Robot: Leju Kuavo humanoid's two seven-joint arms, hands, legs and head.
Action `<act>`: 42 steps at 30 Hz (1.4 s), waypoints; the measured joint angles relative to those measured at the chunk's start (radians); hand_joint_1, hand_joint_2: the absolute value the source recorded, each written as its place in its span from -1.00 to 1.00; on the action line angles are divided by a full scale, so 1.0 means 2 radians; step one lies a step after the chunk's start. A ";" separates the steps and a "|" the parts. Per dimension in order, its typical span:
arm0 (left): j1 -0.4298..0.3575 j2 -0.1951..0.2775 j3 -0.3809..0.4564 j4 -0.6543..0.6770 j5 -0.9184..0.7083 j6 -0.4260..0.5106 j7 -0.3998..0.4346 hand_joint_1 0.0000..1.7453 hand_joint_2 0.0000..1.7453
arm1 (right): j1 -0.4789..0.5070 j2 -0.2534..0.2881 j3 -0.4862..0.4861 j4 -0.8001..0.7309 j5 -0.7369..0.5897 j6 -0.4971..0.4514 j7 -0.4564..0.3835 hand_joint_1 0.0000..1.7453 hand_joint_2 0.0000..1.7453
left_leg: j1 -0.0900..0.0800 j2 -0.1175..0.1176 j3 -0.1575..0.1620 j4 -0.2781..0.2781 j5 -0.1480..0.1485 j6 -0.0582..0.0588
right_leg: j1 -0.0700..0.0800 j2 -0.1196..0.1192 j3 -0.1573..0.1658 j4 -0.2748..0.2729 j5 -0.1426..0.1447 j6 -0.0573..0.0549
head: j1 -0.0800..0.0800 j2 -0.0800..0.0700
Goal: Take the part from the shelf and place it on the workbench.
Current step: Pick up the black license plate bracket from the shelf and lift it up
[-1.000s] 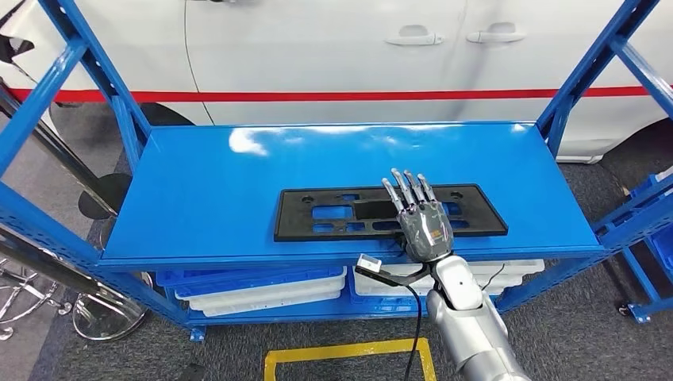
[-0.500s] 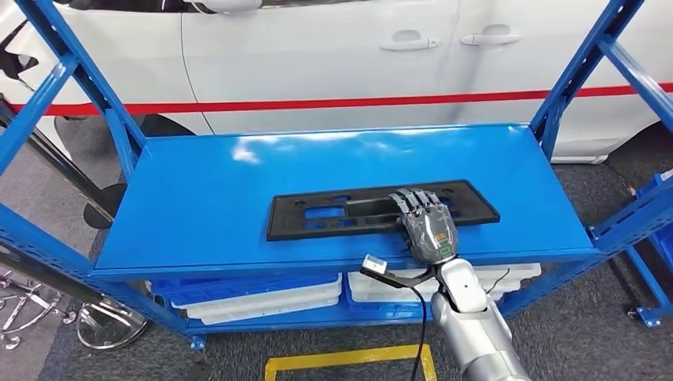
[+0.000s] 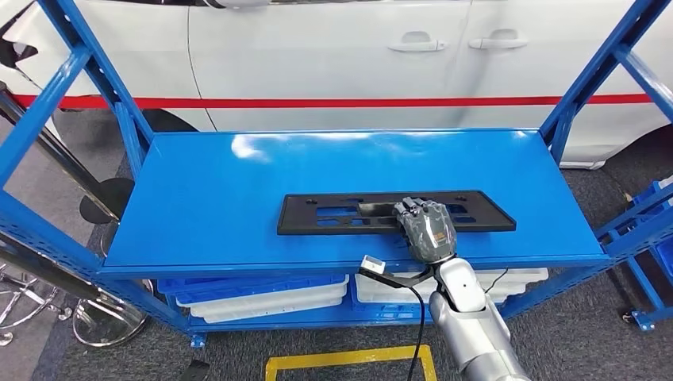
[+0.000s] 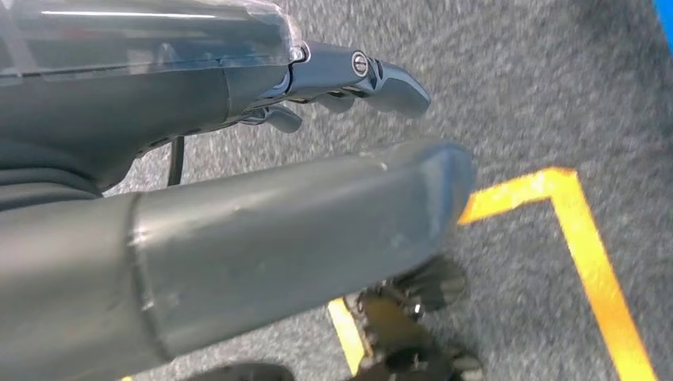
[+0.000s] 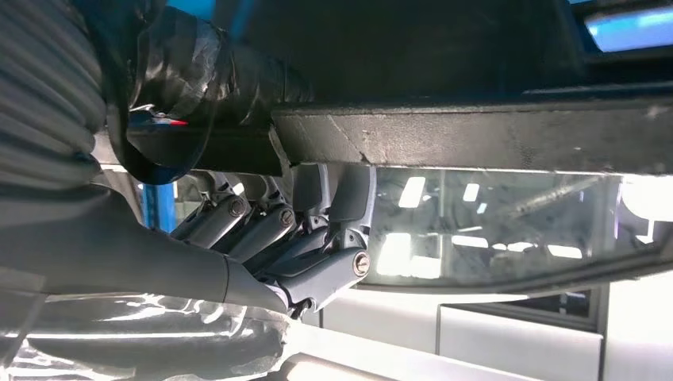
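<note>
Your right hand (image 3: 427, 228) is clamped on the near edge of the long black part (image 3: 341, 214), fingers curled over the top and thumb underneath, as the right wrist view confirms. The part lies flat along the front of the blue shelf (image 3: 238, 178), right of centre. Your left hand (image 4: 238, 198) hangs over the floor, fingers apart, holding nothing. Because you grip off-centre, the long left end will likely droop: squeeze firmly, lift slowly and level, and clear the shelf's front lip before turning away.
</note>
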 joint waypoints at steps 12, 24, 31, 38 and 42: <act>-0.001 -0.002 0.007 0.000 0.028 0.045 -0.014 -1.00 -1.00 | 0.015 0.012 -0.046 -0.024 -0.036 0.000 -0.072 1.00 1.00 | -0.004 -0.002 0.001 0.004 -0.005 -0.008 | 0.003 0.001 -0.002 -0.029 0.033 -0.009 | 0.000 0.000; 0.003 0.001 0.014 0.000 0.034 0.038 -0.025 -1.00 1.00 | 0.025 0.075 -0.085 -0.089 -0.152 0.000 -0.199 1.00 1.00 | 0.000 0.000 -0.011 0.037 -0.014 -0.022 | 0.000 0.002 0.002 -0.027 0.030 -0.019 | -0.001 0.000; 0.017 0.001 0.014 0.000 0.039 0.000 -0.017 -1.00 1.00 | 0.022 0.072 0.037 -0.195 -0.211 0.000 -0.103 1.00 1.00 | 0.001 0.001 0.004 0.001 -0.006 -0.003 | 0.001 0.003 -0.011 0.001 0.009 -0.004 | 0.000 0.000; 0.032 -0.019 0.018 0.000 0.047 0.020 -0.049 -1.00 1.00 | -0.015 0.022 0.173 -0.249 -0.247 0.004 -0.039 1.00 1.00 | 0.001 0.000 0.006 0.004 -0.009 0.000 | -0.001 0.001 -0.043 0.058 0.008 -0.002 | 0.000 0.000; 0.034 -0.029 0.020 0.000 0.050 0.007 -0.059 -1.00 1.00 | -0.067 0.003 0.226 -0.265 -0.263 0.030 -0.019 1.00 1.00 | -0.002 -0.001 0.002 0.008 -0.011 -0.009 | 0.004 0.002 -0.009 -0.022 0.033 -0.010 | 0.000 0.000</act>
